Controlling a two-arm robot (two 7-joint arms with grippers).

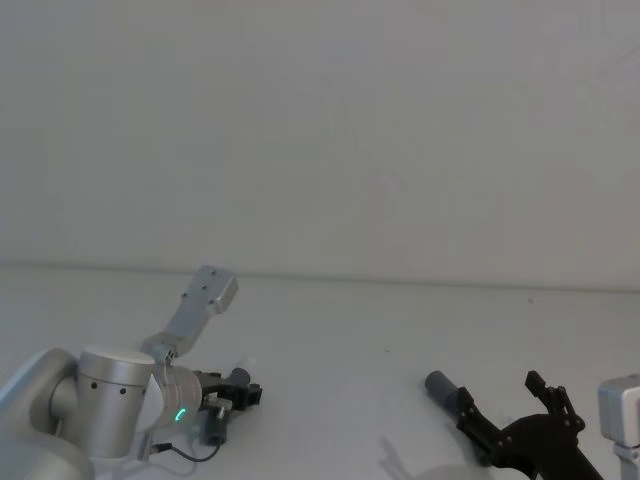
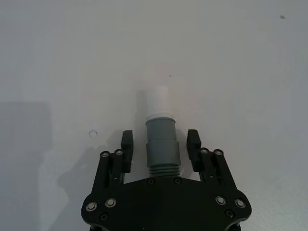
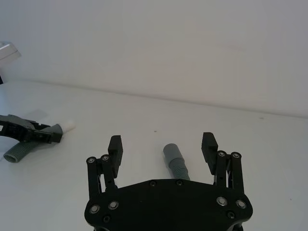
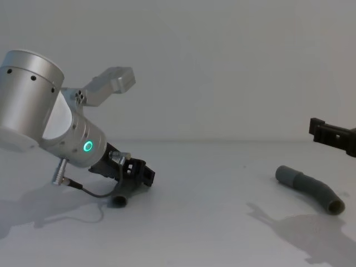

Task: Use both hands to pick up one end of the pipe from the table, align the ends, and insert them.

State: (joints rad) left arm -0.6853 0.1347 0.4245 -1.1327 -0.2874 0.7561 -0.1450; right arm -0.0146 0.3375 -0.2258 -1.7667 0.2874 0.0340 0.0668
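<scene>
- White matte desk (image 1: 350, 330), bare wall; head view puts the left gripper (image 1: 235, 392) low on it.
- Left wrist view: its fingers (image 2: 127, 144) straddle the white-tipped hose piece (image 2: 159, 126), clear of the smooth cuff (image 2: 162, 154); an off-centre close could roll it.
- Right wrist view: right gripper (image 3: 162, 139) wide open, empty, near the ribbed grey-cuffed piece (image 3: 174, 161).
- Chest view: that curved piece lies flat; skewed ends could jam.

- No lettering, brand, number or sign can be read on the left hand (image 2: 160, 139), the right hand (image 3: 162, 142), the pipe (image 4: 309, 188) or the tabletop (image 4: 211, 222).
- The green ring light (image 4: 88, 147) on the left wrist appears to be a plain glow, unmarked.
</scene>
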